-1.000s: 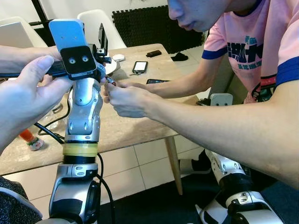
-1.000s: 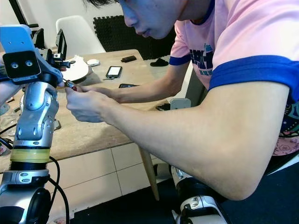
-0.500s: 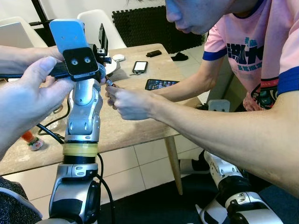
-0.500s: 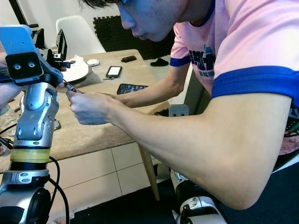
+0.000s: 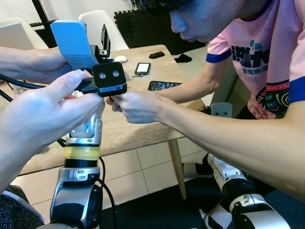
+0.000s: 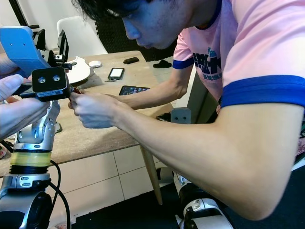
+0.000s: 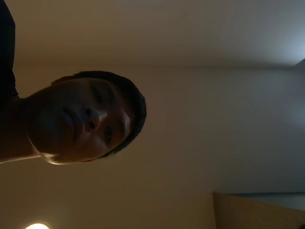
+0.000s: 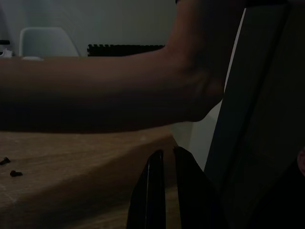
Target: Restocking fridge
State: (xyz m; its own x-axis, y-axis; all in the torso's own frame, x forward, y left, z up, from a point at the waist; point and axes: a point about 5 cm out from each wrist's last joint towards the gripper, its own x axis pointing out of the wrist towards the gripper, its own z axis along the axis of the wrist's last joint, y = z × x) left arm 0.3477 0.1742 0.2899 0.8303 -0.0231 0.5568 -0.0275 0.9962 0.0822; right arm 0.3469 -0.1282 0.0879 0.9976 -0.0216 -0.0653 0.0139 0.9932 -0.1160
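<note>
My left arm (image 5: pixel 85 133) stands raised over the wooden table (image 5: pixel 143 131). Its blue wrist plate (image 5: pixel 74 40) is up at the top, with my left gripper (image 5: pixel 103 40) behind it. A hand (image 5: pixel 45 109) at the left holds the black two-lens camera block (image 5: pixel 109 79) off the plate. A person in a pink shirt (image 5: pixel 257 52) reaches in with a hand (image 5: pixel 136 102) and a small tool (image 6: pixel 76 90) just under the block. In the right wrist view my right gripper (image 8: pixel 164 191) is shut and empty, low beside the table under a forearm (image 8: pixel 95 90).
Two phones (image 5: pixel 142 68) (image 5: pixel 162 85), a white plate (image 6: pixel 78 71) and small black items lie on the table. White chairs (image 5: pixel 102 21) stand behind it. Loose screws (image 8: pixel 12 172) lie on the tabletop. My right arm (image 5: pixel 238 191) is below, over the dark floor mat.
The black camera block has come off the blue plate and moved to the right, held by the hand at the left. The person's head has dropped lower.
</note>
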